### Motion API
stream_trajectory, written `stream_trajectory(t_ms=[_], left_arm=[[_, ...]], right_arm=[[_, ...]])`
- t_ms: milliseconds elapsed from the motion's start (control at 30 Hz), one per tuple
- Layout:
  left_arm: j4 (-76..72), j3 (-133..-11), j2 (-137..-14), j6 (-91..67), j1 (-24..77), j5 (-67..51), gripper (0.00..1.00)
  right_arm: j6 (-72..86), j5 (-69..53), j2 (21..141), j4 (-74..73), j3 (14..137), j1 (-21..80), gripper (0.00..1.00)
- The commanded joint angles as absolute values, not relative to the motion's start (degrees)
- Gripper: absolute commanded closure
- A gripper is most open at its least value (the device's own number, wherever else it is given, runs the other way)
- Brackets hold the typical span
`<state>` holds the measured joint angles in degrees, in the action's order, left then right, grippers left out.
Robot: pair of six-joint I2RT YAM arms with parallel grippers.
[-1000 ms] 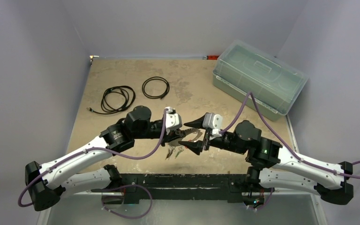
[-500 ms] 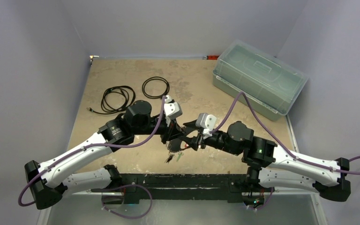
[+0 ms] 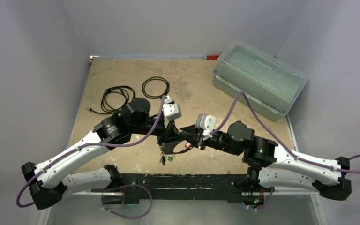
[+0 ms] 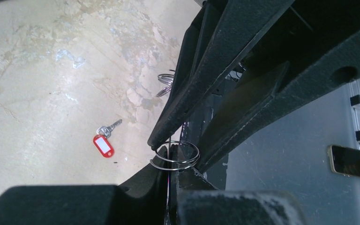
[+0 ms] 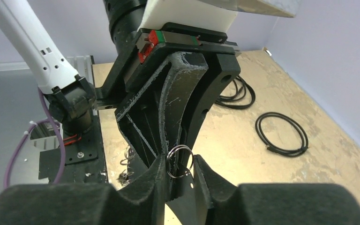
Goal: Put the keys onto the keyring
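My left gripper [image 3: 168, 139] [image 4: 174, 165] is shut on the keyring [image 4: 175, 157], a thin silver split ring held above the table. The right gripper [image 3: 187, 141] [image 5: 180, 164] meets it head-on. Its two fingers [image 4: 178, 112] are closing on opposite sides of the keyring [image 5: 179, 161]. A small bunch of keys [image 3: 165, 158], one with a green head [image 3: 170, 159], dangles just below the left gripper. A red-tagged key [image 4: 104, 143] lies flat on the table below the right gripper's fingers. More metal loops [image 4: 165, 84] lie behind the right gripper's fingers.
Two black cable coils [image 3: 155, 87] [image 3: 117, 98] lie at the back left. A clear lidded box [image 3: 258, 82] stands at the back right. The black base rail [image 3: 183, 180] runs along the near table edge, close under both grippers.
Both grippers have shifted only slightly. The right gripper's fingers have narrowed onto the ring. The dangling keys moved left below the left gripper.
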<state>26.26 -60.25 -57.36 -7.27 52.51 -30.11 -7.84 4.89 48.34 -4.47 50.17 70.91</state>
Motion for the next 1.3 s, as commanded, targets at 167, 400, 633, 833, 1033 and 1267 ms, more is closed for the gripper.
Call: stream_trajectory(t_ms=[167,400,633,833,1033,1267], left_arm=[[31.5,-65.3,-54.8,-4.1,52.7,-37.2,1.0],[31.6,-66.0,-53.9,-4.5,52.7,-36.9,1.0],[34.3,-66.0,-52.7,-1.6,52.7,-35.8,1.0],[35.5,-64.5,-52.8,3.0,52.8,-35.0,1.0],[31.7,-62.9,-51.2,3.2,52.8,-34.4,0.71],[26.9,-59.3,-49.8,2.1,52.7,-30.2,0.71]], right_arm=[[-7.3,5.3,44.9,-5.1,51.1,70.1,0.86],[-6.4,2.7,45.0,-5.6,50.8,70.1,0.93],[-5.4,3.0,44.7,-5.7,50.6,70.1,1.0],[-4.3,0.1,41.2,-2.4,48.0,70.1,1.0],[-3.6,-1.6,40.4,-1.3,46.4,70.1,1.0],[-3.3,-0.9,40.7,2.2,44.8,70.1,1.0]])
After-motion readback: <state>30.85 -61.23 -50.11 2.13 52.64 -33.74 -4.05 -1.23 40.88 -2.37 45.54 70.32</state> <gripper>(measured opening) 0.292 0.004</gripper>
